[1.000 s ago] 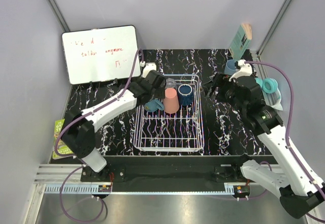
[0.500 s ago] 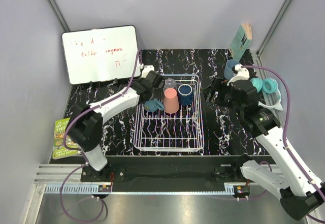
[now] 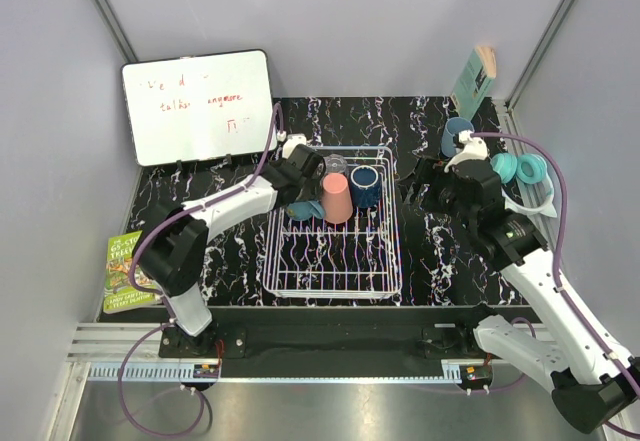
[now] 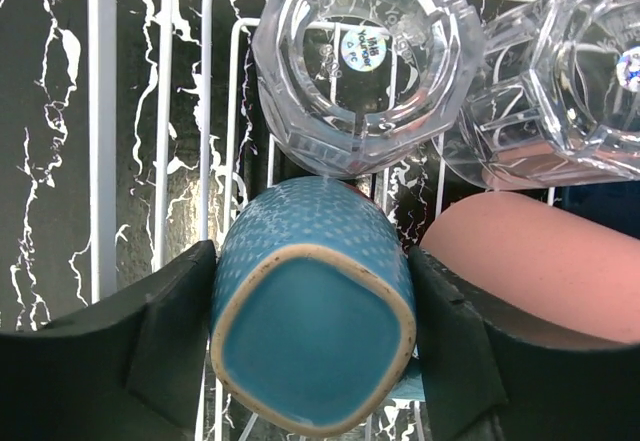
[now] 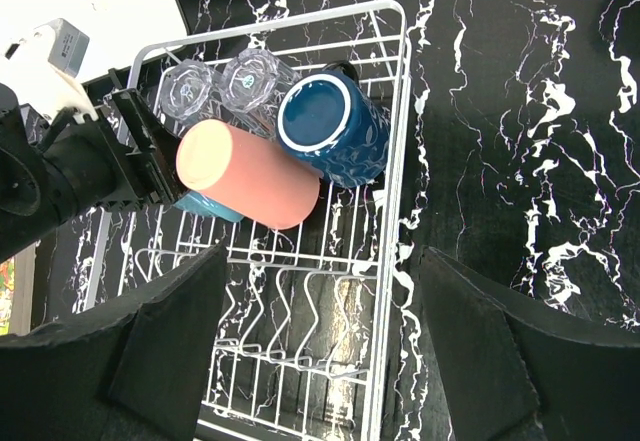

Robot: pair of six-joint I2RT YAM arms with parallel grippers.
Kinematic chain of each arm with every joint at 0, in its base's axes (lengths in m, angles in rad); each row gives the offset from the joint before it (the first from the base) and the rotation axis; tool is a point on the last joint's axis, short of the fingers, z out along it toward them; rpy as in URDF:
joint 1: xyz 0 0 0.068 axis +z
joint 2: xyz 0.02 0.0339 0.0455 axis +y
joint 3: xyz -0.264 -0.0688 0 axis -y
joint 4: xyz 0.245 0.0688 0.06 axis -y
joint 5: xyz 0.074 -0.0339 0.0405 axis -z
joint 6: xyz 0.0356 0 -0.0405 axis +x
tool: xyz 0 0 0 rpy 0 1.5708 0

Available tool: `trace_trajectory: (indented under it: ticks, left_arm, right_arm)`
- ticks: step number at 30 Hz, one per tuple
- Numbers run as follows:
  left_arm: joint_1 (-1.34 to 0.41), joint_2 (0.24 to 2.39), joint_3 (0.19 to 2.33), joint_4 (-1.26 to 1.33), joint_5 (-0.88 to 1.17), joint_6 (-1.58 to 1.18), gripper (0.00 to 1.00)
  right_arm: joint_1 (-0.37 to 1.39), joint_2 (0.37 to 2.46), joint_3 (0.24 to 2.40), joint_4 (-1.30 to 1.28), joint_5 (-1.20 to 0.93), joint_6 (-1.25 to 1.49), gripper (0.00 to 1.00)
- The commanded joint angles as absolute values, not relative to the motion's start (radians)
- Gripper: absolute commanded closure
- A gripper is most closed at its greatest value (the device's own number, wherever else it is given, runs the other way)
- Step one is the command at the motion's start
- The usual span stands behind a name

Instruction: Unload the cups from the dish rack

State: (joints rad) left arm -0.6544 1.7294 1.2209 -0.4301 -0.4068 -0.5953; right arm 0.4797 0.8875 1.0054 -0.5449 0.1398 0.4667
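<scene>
From above, the dish rack holds one salmon tumbler, one navy mug and two clear glasses; one light blue mug stands on the table. Left wrist: two glasses, plus a second blue mug pinched by the left gripper. Right wrist: right gripper spread, empty.

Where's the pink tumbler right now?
Top view: pink tumbler at the dish rack's far end, between the light blue mug and the navy mug.

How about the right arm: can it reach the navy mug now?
Probably yes. The navy mug lies by the dish rack's right edge, nearest the open right tool, with nothing over it; only the pink tumbler crowds one side.
</scene>
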Motion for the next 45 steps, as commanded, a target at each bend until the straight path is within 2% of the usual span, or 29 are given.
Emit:
trace_trajectory:
  ticks: [1,11,19,25,33,38,45]
  left_arm:
    - [-0.649,1.706,1.192,-0.425,-0.39,-0.594,1.0]
    - [-0.663,1.51,1.245,-0.488,-0.456,-0.522,1.0]
    - [-0.663,1.339,1.339,-0.506,-0.367,-0.479,1.0]
    - [-0.66,1.156,1.163,-0.169,-0.082,-0.552,1.0]
    - [-0.658,1.06,0.93,0.221,0.194,-0.695,1.0]
    - [-0.658,1.048,0.772,0.536,0.299,-0.811,1.0]
    - [-0.652,1.095,0.609,0.911,0.331,-1.021,1.0]
  right_arm:
    - [0.485,0.871,1.0,-0.514,0.156,0.471,0.16]
    - [0.485,0.856,1.008,-0.512,0.147,0.483,0.16]
    - [0.485,0.842,0.997,-0.499,0.118,0.509,0.16]
    - [0.485,0.807,0.951,-0.436,0.04,0.546,0.16]
    - [0.483,0.735,0.91,-0.327,-0.075,0.623,0.16]
    - [0.485,0.69,0.858,-0.175,-0.218,0.733,0.16]
    - [0.483,0.654,0.714,0.052,-0.373,0.9,0.16]
